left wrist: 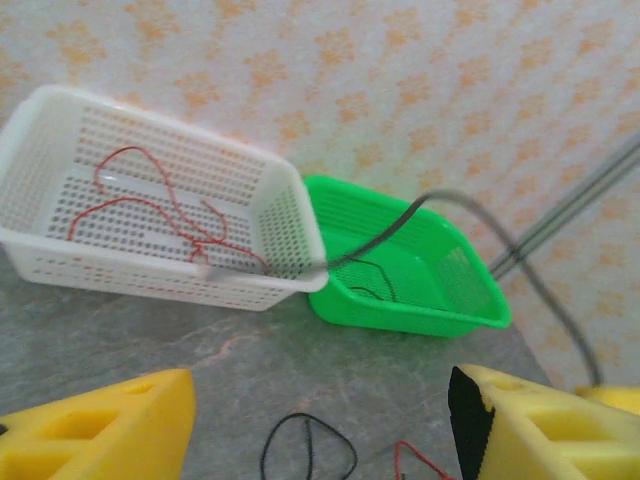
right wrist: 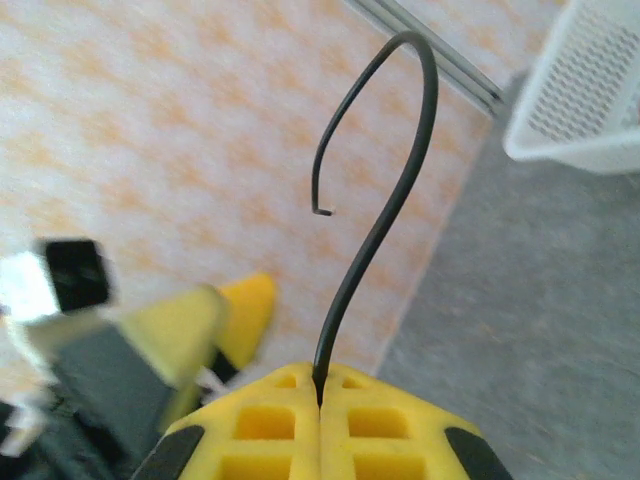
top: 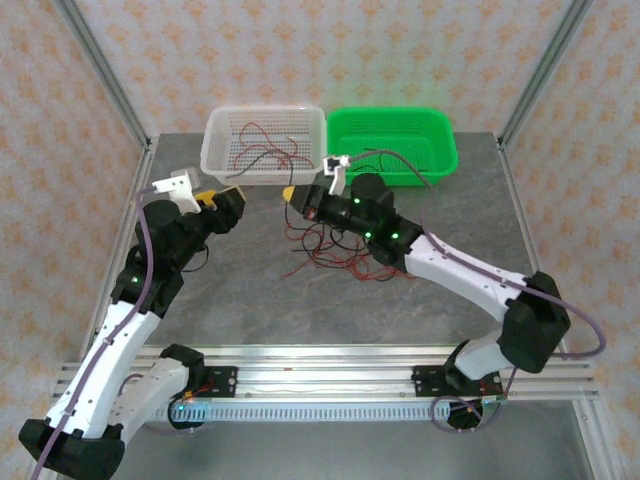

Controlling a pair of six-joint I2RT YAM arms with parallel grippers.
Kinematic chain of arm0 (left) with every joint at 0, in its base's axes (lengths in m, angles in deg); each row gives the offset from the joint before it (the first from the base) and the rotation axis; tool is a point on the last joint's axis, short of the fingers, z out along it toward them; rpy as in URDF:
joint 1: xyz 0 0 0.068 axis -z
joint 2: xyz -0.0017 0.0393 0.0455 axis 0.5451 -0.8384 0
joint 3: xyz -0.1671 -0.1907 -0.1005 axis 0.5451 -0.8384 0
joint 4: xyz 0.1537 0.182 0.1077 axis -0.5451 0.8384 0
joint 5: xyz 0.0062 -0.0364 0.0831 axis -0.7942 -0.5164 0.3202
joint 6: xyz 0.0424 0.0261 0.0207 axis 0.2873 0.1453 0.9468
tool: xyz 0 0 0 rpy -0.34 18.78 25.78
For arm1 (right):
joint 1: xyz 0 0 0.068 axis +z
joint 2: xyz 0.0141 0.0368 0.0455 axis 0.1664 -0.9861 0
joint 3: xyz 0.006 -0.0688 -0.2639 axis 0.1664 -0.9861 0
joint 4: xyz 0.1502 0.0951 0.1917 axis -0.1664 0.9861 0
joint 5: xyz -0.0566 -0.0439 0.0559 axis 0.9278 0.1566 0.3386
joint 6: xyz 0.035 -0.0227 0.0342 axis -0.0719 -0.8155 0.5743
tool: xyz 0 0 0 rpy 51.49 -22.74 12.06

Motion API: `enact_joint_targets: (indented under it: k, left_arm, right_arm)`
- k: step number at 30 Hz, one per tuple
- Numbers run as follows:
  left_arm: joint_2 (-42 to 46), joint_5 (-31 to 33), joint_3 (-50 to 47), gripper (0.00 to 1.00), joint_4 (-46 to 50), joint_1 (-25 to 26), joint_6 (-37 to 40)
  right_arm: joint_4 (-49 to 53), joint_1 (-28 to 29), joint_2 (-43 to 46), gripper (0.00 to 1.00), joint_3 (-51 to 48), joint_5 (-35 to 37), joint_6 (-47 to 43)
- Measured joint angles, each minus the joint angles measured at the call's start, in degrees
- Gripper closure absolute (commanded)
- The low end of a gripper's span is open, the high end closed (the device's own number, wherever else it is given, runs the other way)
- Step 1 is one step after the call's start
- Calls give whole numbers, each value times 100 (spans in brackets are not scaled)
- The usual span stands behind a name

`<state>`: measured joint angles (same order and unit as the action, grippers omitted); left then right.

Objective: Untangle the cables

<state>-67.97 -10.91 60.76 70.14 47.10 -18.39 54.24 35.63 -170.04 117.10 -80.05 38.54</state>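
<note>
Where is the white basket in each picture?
Top external: the white basket is at the back of the table, left of the middle, next to the green basket.
Left wrist: upper left, with red cables inside.
Right wrist: top right corner, past the black cable pinched in the right tool.
Shared landmark: the grey table it stands on.
</note>
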Motion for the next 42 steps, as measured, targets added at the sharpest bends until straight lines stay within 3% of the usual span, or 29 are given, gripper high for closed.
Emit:
enact_joint_targets:
  k: [9,18,25,32,35,42]
  left_arm:
    - [151,-127,-372,32,-516,367,-2]
    - [-92,-122,-640,32,-918,861,-24]
    - [-155,-13,-839,29,-1154,1130,-28]
    - [-140,79,-953,16,-1241,1182,-74]
    - [-35,131,-1023,2,-1296,1182,-160]
    - [280,109,-1283,1,-1718,1182,-459]
  right_arm:
    - [-1213,-81,911,100,-525,651,490]
    - [-1375,-92,1351,100,-529,1303,437]
    - [-1539,-133,1661,100,-520,2026,-107]
    - [-1506,-758,1305,100,-79,2218,-581]
    - [-1451,-1067,1012,100,232,2210,-800]
    - [-1449,-1703,286,100,852,2090,-1631]
